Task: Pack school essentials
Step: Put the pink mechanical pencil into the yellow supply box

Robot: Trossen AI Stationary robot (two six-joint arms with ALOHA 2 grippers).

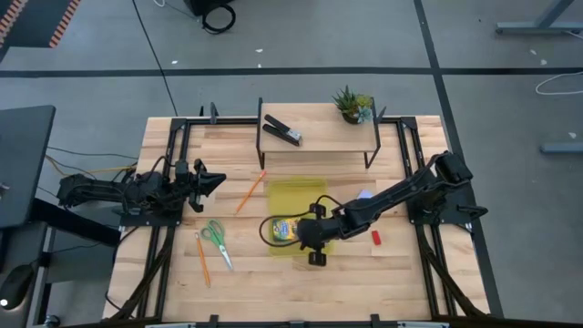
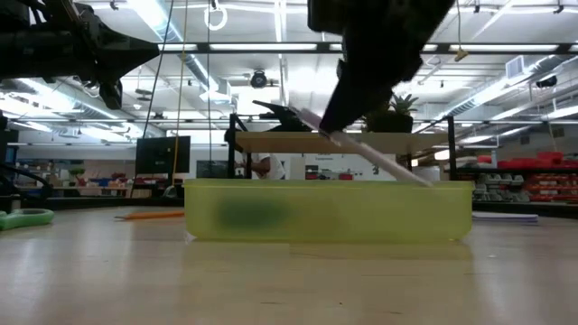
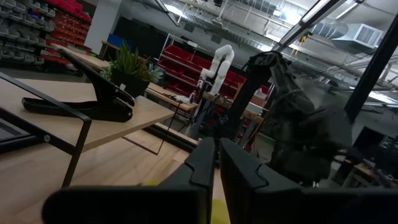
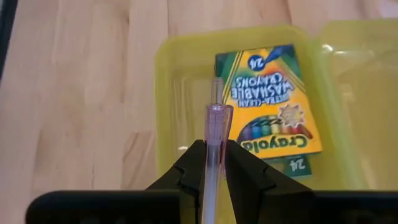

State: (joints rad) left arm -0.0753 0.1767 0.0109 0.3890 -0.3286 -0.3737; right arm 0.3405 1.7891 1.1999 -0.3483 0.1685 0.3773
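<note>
A see-through yellow case [image 1: 293,202] lies open at the table's middle, with the yellow-green crayon box [image 4: 267,112] flat in its near half. My right gripper [image 4: 214,163] hovers over that half, shut on the purple pen [image 2: 375,158]. Off to the left, my left gripper [image 1: 215,179] hangs shut and touches nothing. On the wood lie one orange pencil [image 1: 250,191], a second pencil [image 1: 201,258] and the green-handled scissors [image 1: 216,241]. The red eraser [image 1: 375,238] and the pale blue notepad [image 1: 364,194] lie to the right of the case. My right gripper pinches the purple pen's barrel [image 4: 214,134] between its two fingers, and the pen runs on forward past the fingertips. The fingers slant down from the table's right. The pen is lifted clear and tilted, one end [image 4: 216,84] over the case beside the crayon box.
A raised wooden shelf [image 1: 319,137] at the far edge carries the black stapler [image 1: 282,130] and a small potted plant [image 1: 352,105]. Black frame rails run along both table sides. Bare wood shows near the front edge.
</note>
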